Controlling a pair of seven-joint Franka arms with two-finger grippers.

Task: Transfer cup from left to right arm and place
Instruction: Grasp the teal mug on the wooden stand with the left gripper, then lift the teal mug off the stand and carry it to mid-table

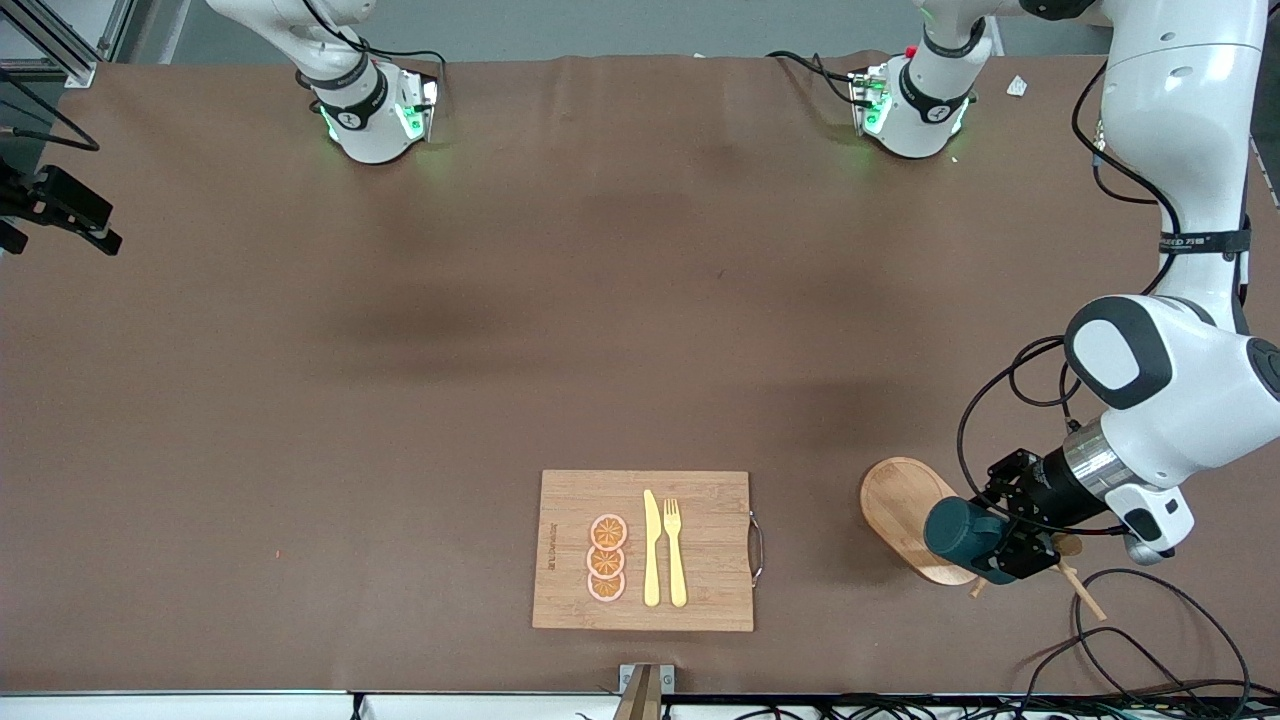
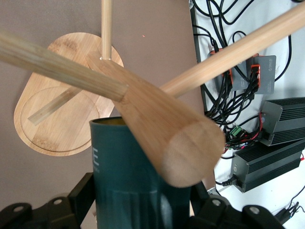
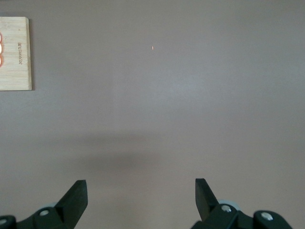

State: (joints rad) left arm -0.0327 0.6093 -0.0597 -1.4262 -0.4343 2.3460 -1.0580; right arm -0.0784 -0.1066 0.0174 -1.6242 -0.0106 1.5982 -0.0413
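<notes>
The dark teal cup (image 1: 962,530) is sideways between the fingers of my left gripper (image 1: 1008,550), which is still closing on it over the end of an oval wooden base (image 1: 900,505) near the left arm's end of the table. In the left wrist view the cup (image 2: 128,181) sits between the black fingers (image 2: 78,200), its rim close under the thick post of a wooden rack (image 2: 162,129). My right gripper (image 3: 140,191) is open and empty, held high over bare table toward the right arm's end; it shows at the edge of the front view (image 1: 60,235).
The rack's pegs (image 1: 1085,592) stick out past the left gripper. A bamboo cutting board (image 1: 700,490) with orange slices (image 1: 607,557), a yellow knife (image 1: 651,550) and a fork (image 1: 676,552) lies near the front edge. Cables (image 1: 1150,640) trail by the left arm.
</notes>
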